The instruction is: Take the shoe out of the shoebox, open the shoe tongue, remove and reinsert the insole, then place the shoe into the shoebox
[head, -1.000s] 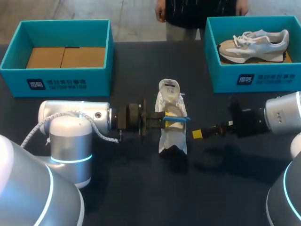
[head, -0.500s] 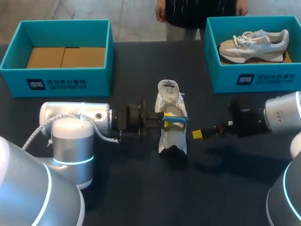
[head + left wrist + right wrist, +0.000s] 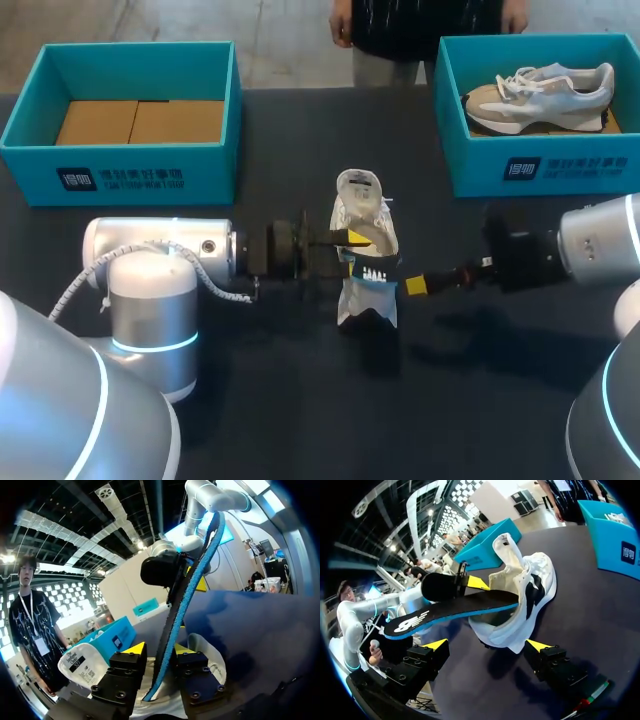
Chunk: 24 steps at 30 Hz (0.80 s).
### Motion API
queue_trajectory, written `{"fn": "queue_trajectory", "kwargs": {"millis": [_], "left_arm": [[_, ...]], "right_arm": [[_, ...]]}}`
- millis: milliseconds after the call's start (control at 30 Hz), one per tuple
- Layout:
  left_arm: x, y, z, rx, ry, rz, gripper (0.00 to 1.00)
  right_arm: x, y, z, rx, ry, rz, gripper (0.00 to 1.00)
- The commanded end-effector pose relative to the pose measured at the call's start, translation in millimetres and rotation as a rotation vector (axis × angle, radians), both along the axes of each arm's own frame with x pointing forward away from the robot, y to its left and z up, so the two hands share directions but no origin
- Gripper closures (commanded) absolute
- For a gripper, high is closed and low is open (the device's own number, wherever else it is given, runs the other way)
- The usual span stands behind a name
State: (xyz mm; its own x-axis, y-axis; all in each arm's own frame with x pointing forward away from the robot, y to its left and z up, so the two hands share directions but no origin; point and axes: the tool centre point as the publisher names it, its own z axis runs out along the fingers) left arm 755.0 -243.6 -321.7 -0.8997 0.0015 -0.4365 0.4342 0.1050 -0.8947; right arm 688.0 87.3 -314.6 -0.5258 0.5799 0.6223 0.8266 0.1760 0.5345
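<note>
Insole stands on edge, loose between left claw's parted fingers, its lower end lost inside the shoe on the worktop. Right claw gapes wide just beside the shoe; beyond, a second shoe lies partly hidden in its shoebox.

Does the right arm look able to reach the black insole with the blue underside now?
Probably yes. The right gripper is open, and the black insole with the blue underside lies just ahead of its fingers with nothing between. The left gripper has it loose between its fingers above the white shoe.
</note>
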Motion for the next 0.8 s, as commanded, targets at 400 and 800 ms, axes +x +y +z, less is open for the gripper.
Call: {"fn": "queue_trajectory", "kwargs": {"millis": [400, 800], "left_arm": [[-11.0, 4.0, 14.3, -0.012, -0.023, -0.015, 0.78], [-10.6, 4.9, 6.4, 0.014, -0.007, -0.031, 1.0]], "right_arm": [[-1.6, 3.7, -3.9, 0.0, 0.003, -0.006, 0.0], [0.6, 0.2, -1.2, -0.011, -0.028, -0.002, 0.0]]}}
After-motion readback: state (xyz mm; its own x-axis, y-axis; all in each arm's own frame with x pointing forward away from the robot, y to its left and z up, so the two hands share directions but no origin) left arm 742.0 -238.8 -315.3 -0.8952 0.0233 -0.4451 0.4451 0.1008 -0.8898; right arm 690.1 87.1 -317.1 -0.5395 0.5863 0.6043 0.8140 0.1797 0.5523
